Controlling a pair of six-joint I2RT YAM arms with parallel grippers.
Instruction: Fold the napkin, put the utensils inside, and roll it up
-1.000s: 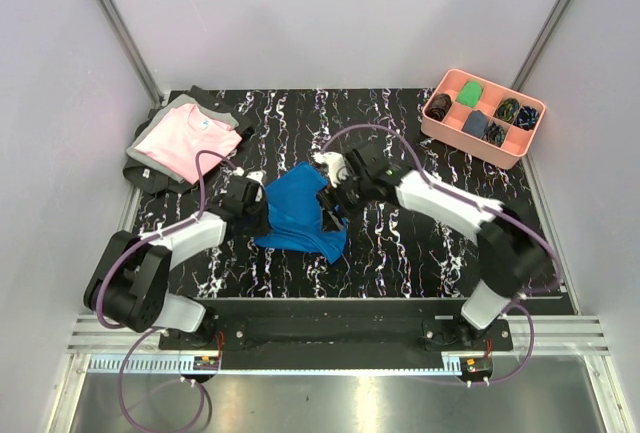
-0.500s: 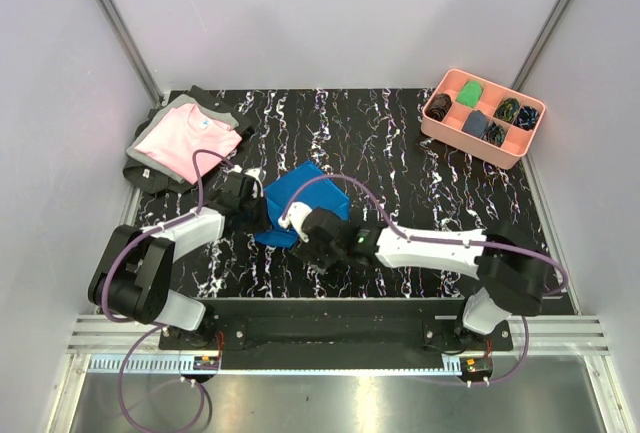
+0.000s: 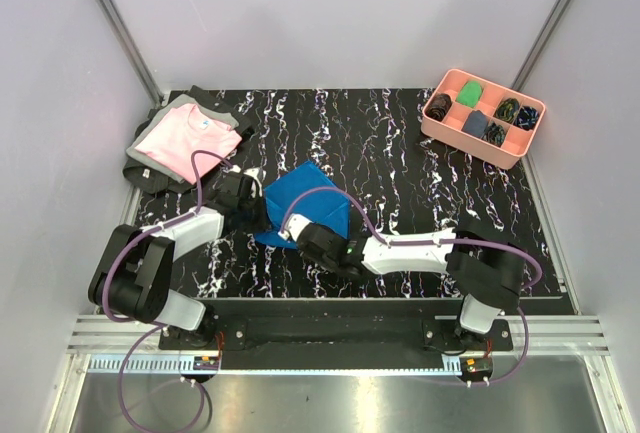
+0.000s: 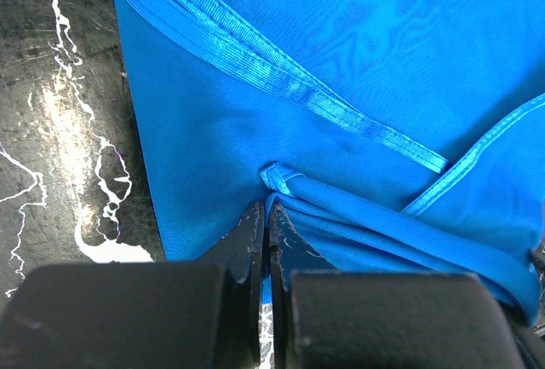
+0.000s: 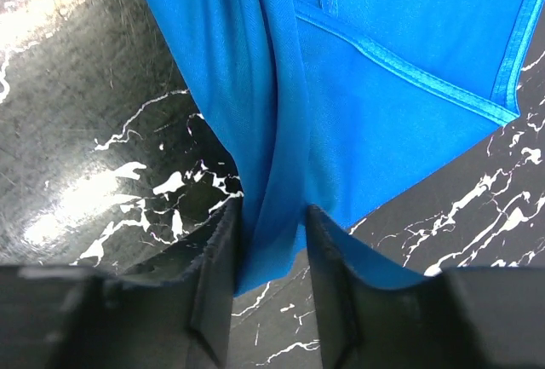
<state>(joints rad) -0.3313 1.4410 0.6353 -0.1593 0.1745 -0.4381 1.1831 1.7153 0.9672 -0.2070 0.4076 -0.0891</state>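
Blue napkin [image 3: 305, 203] lies bunched in the middle of the worktop [image 3: 420, 183], both arms at it; a pink tray [image 3: 468, 145] sits at the far right corner.
The tray's compartments hold small cloth bundles: a green bundle [image 3: 469, 92] and several dark bundles [image 3: 438, 106]; the left jaws are closed, pinching a small fold of the napkin; a raised ridge of napkin runs between the right jaws; I cannot tell whether they clamp it.

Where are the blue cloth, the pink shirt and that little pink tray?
blue napkin [image 3: 305, 175]: top view, on its flat part above the purple cable.
pink shirt [image 3: 188, 140]: top view, on the middle of its front.
pink tray [image 3: 465, 145]: top view, on its near wall.
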